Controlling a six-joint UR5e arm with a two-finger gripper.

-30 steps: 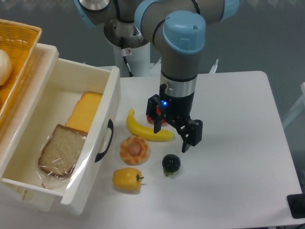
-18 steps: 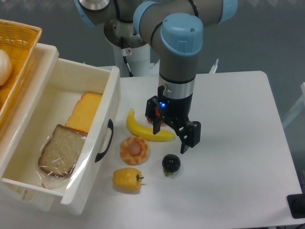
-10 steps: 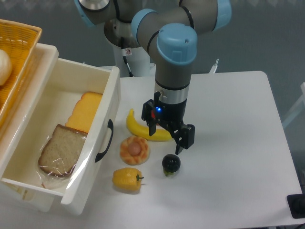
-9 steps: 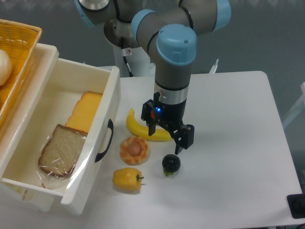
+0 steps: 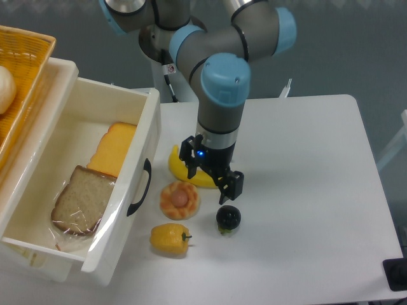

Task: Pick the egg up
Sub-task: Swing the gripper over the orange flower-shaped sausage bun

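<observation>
The egg (image 5: pixel 180 199) is a flat round toy with a scalloped pale orange rim and a darker pinkish centre. It lies on the white table (image 5: pixel 305 190) just right of the drawer handle. My gripper (image 5: pixel 209 178) hangs open above the table, its jaws spread over the banana (image 5: pixel 179 170). It is a little up and to the right of the egg and does not touch it. It holds nothing.
A yellow bell pepper (image 5: pixel 169 239) lies in front of the egg. A small black round fruit (image 5: pixel 228 218) lies right of it. An open white drawer (image 5: pixel 76 178) with bread and cheese slices stands at left, with a wicker basket (image 5: pixel 19 70) behind.
My gripper has moved left and slightly forward, from beside the banana's right end to over the banana, closer to the egg. The objects have not moved.
</observation>
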